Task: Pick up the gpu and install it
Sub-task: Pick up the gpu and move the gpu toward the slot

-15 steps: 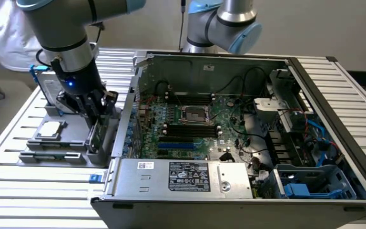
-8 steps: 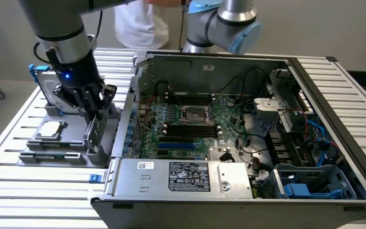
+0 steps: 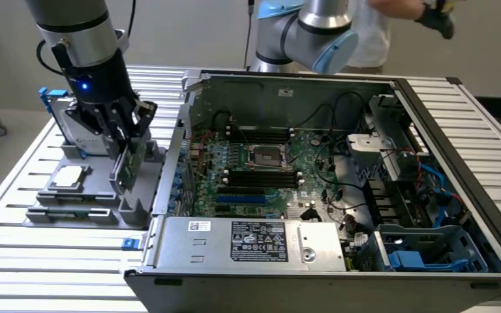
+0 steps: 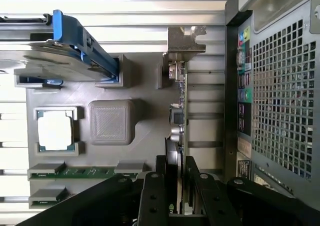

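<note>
We find the gripper [image 3: 127,140] half-closed, its fingers [image 4: 161,178] pinching the gpu [image 4: 178,116] by both faces; the card hangs on edge above the holder [image 3: 137,208], beside the case [image 3: 259,88]. Its long axis runs level along the finger pads, bracket [image 4: 185,38] at one end.

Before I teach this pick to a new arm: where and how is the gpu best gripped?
On its free long edge, from straight above, pinching the two flat faces. The gpu hangs on edge above the grey holder, so that edge faces up, clear; the gripper clamps it there.
</note>
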Tool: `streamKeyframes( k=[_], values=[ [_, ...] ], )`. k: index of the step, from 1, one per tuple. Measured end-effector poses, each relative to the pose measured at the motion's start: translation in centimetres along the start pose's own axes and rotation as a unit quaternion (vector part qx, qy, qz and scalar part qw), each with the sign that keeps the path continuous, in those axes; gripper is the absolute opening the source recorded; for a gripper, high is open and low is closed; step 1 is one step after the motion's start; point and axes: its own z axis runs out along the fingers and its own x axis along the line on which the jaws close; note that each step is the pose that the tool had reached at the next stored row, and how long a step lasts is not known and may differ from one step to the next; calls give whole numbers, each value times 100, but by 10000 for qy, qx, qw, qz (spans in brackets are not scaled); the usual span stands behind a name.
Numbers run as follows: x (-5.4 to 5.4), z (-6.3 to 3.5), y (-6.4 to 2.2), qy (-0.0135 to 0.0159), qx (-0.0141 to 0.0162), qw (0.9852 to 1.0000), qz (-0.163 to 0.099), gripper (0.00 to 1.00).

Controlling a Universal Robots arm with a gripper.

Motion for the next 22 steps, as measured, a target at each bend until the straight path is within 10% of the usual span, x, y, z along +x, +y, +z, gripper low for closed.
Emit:
streamKeyframes(
  k=[14,22],
  values=[
    [-52,-578,25,1,-43,10000,0,26],
    [-202,-834,4,10,-141,9999,1,26]
  ],
)
